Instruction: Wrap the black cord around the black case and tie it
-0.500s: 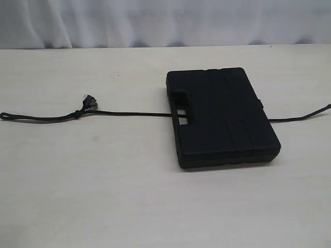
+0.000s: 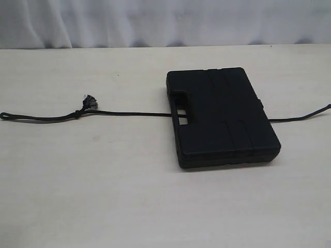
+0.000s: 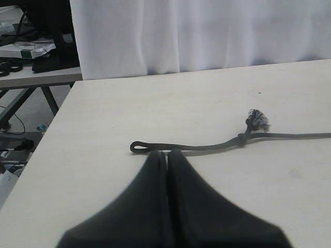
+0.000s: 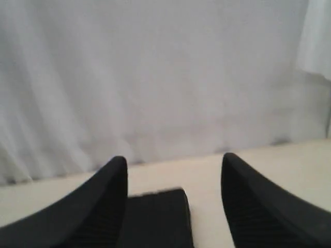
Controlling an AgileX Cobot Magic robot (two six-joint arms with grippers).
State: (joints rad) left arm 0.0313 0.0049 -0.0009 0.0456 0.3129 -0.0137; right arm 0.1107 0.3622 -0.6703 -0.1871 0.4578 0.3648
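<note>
The black case [image 2: 220,116] lies flat on the table, right of centre, its handle slot facing left. The black cord [image 2: 129,113] runs under it: one stretch goes left past a knot and frayed tuft [image 2: 89,103] to a looped end [image 2: 5,115], the other comes out on the right [image 2: 305,117]. Neither arm shows in the exterior view. In the left wrist view my left gripper [image 3: 166,154] is shut and empty, its tips just short of the cord's looped end [image 3: 138,147]. My right gripper [image 4: 174,168] is open, high above the table, with nothing between its fingers.
The pale table [image 2: 103,181] ends at a white curtain [image 2: 165,20] along the back. In the left wrist view the table's edge [image 3: 46,150] drops off to a side bench with clutter [image 3: 26,49] beyond it.
</note>
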